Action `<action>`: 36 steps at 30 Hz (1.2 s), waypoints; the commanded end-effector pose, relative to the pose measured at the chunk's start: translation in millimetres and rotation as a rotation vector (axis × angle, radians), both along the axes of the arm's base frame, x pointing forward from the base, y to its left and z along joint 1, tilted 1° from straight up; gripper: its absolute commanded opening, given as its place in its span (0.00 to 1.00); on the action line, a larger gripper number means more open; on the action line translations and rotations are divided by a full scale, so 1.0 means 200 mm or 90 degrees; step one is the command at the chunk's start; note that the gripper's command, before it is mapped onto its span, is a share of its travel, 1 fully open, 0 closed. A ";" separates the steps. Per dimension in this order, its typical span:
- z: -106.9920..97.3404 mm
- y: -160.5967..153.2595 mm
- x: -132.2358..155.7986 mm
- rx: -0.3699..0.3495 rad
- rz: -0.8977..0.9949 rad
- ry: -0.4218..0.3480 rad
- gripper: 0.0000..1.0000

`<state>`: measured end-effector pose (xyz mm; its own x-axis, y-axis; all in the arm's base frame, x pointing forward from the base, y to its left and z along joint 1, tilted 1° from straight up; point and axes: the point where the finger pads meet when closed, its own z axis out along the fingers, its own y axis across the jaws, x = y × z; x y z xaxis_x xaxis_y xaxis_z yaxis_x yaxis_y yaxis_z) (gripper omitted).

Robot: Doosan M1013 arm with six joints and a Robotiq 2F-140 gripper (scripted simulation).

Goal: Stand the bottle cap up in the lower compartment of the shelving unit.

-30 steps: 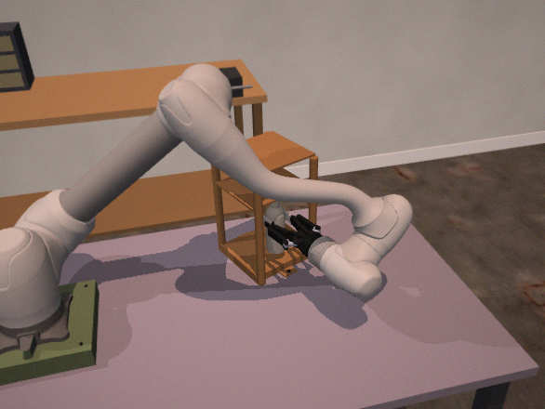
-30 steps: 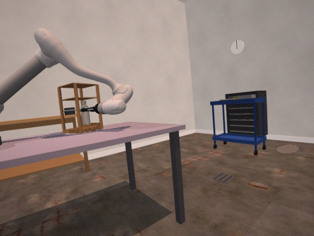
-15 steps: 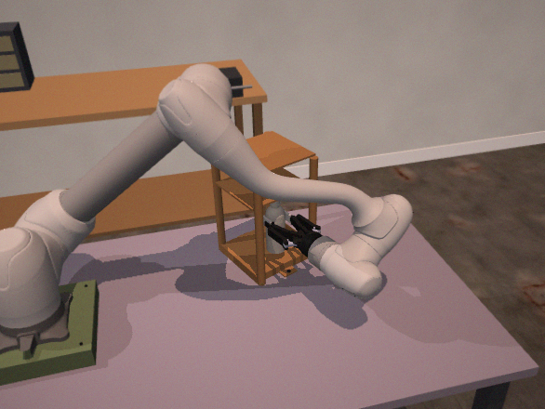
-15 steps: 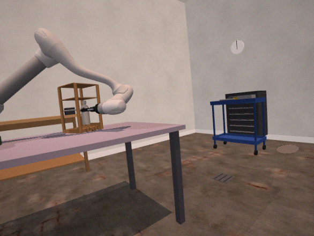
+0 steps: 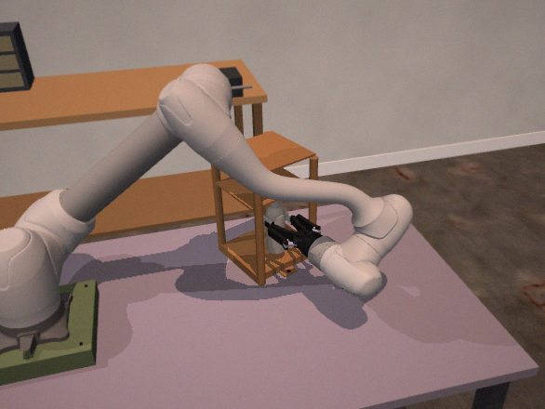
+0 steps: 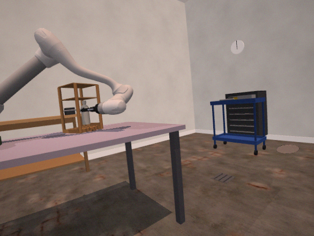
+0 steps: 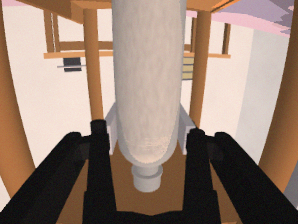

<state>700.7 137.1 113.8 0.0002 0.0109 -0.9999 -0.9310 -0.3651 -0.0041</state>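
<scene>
The white bottle is upright, cap up, inside the lower compartment of the wooden shelving unit. My gripper reaches in horizontally from the unit's open right side and is shut on the bottle's body just below its shoulder. The bottle's base is at or just above the compartment floor; I cannot tell whether it touches. The wrist view is inverted, with the cap at the bottom. The unit stands on the pink table.
The unit's posts stand close on both sides of the fingers and the middle shelf is just above the cap. A wooden bench with a black box is behind the table. My green base plate is at the table's left. A blue cart stands far off.
</scene>
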 end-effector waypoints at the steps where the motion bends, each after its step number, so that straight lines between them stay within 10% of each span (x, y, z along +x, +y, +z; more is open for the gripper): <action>1: 0.00 0.00 0.00 0.000 0.000 0.000 0.00; 36: -0.13 0.00 0.00 0.000 0.000 0.000 0.00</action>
